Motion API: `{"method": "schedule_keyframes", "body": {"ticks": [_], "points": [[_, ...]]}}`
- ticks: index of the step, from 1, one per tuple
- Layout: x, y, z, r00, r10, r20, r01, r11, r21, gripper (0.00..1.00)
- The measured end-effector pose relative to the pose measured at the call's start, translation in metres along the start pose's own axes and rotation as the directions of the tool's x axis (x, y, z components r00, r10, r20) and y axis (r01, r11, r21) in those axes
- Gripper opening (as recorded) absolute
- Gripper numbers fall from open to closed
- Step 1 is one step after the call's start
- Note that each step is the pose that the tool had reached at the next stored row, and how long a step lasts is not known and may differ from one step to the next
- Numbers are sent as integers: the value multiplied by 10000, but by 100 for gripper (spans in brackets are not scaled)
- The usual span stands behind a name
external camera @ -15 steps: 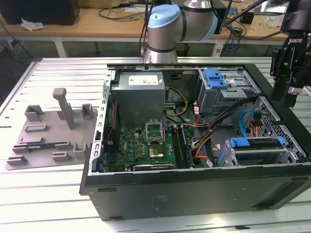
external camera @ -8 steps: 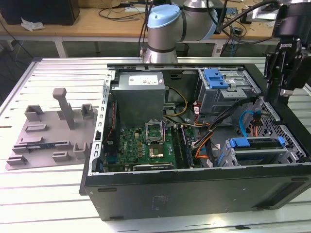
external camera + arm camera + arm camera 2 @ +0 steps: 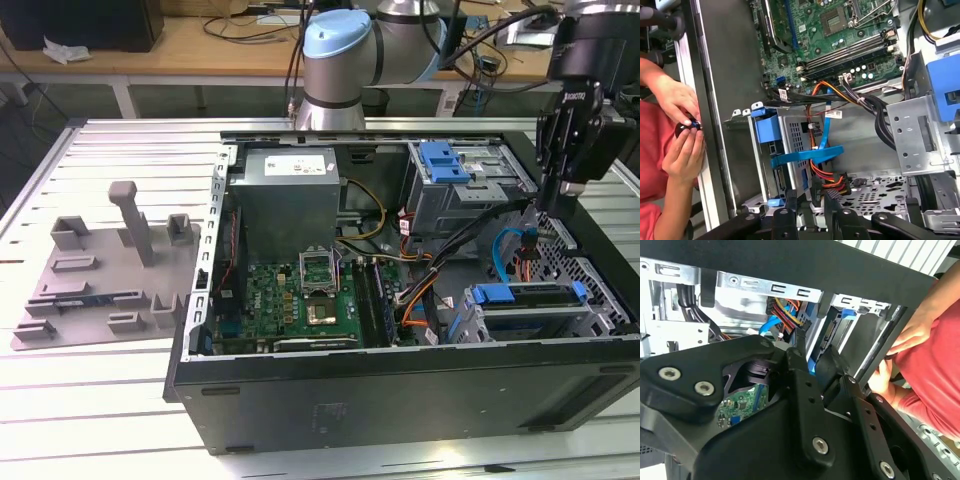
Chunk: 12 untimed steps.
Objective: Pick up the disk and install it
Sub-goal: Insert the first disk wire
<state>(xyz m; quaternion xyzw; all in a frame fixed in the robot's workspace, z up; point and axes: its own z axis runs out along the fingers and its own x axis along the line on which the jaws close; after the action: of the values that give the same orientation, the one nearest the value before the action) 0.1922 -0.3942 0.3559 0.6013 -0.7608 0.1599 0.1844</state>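
Note:
The disk (image 3: 530, 298) sits edge-up in the lower drive bay at the case's front corner on the exterior view's right, its blue carrier frame on top. The first wrist view shows the disk (image 3: 774, 160) end-on with blue and orange cables running to it. My gripper (image 3: 556, 200) hangs above and a little behind that bay, over the case's rim on the exterior view's right. In the first wrist view my gripper (image 3: 811, 200) stands part shut, over a black cable plug. The second wrist view shows the gripper (image 3: 815, 347) pointing into the same corner.
A grey drive cage with a blue latch (image 3: 455, 180) and the power-supply box (image 3: 290, 195) line the back of the case. A person's hands (image 3: 682, 130) hold a small dark object at the case's outer wall. A grey fixture plate (image 3: 100, 270) lies on the table beside the case.

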Motion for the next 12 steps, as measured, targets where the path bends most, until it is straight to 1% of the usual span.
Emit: {"method": "schedule_keyframes", "body": {"ticks": [6,7,12], "points": [[-42,3,55,10000,1,-29,-1,10000,7,35],[-53,4,75,10000,2,-33,-2,10000,7,35],[-80,4,128,10000,2,-36,-2,10000,8,35]]}}
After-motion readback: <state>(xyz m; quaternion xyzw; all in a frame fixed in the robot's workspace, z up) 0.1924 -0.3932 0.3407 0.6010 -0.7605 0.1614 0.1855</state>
